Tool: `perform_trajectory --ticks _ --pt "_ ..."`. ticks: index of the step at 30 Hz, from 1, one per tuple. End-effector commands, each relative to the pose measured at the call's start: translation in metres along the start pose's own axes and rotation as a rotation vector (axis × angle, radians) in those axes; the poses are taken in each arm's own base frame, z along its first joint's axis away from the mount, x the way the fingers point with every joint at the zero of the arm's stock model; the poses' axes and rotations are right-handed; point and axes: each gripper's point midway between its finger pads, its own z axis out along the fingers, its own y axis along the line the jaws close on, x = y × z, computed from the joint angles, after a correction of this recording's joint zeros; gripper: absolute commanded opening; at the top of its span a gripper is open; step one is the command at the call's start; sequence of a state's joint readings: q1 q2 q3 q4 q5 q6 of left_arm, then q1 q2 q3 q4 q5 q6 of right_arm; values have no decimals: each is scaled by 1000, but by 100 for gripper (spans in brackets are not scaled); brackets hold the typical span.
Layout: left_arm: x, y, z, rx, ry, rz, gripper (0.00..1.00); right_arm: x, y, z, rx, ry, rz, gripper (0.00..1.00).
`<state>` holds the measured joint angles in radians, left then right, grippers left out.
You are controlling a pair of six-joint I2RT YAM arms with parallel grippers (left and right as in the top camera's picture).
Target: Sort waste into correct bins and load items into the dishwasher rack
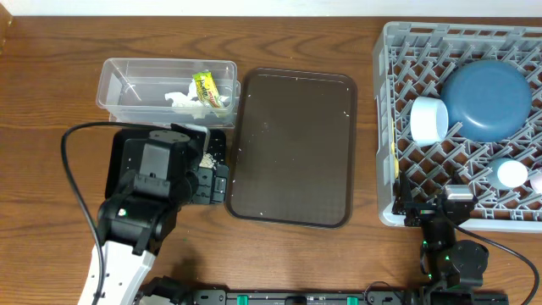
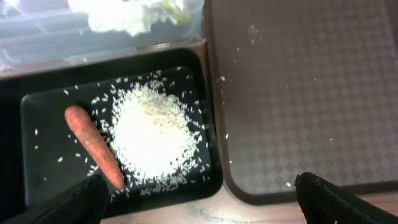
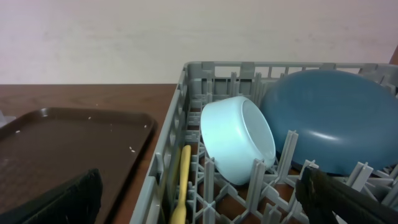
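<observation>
The clear tub (image 1: 127, 85) holds crumpled white tissue (image 1: 188, 102) and a yellow-green wrapper (image 1: 210, 89). Just in front of it, the black tray (image 2: 37, 112) holds a heap of white rice (image 2: 152, 134) and an orange carrot stick (image 2: 93, 146). My left gripper (image 2: 199, 208) hangs open over that tray's front right corner, holding nothing. The grey rack (image 1: 389, 127) carries a dark blue dish (image 1: 485, 100), a white bowl (image 1: 428, 119), a light blue cup (image 1: 511, 173), a pink cup (image 1: 537, 180) and a cream spoon (image 3: 182, 180). At the rack's front edge my right gripper (image 3: 199, 208) is open and holds nothing.
A large dark brown tray (image 1: 292, 148) lies between the bins and the rack, with a few stray rice grains on it. My left arm (image 1: 140, 203) covers most of the black tray from above, and its cable loops to the left.
</observation>
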<state>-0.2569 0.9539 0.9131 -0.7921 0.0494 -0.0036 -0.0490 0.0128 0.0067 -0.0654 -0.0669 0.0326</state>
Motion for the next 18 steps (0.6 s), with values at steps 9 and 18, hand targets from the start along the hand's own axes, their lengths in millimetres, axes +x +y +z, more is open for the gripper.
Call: perform_trajectory --ticks 9,18 --pt "4 16 -23 7 -337 -72 98 0 3 0 -10 -1 -20 99" --pt "18 28 -2 20 -578 -105 98 0 3 0 -10 -1 -20 99"
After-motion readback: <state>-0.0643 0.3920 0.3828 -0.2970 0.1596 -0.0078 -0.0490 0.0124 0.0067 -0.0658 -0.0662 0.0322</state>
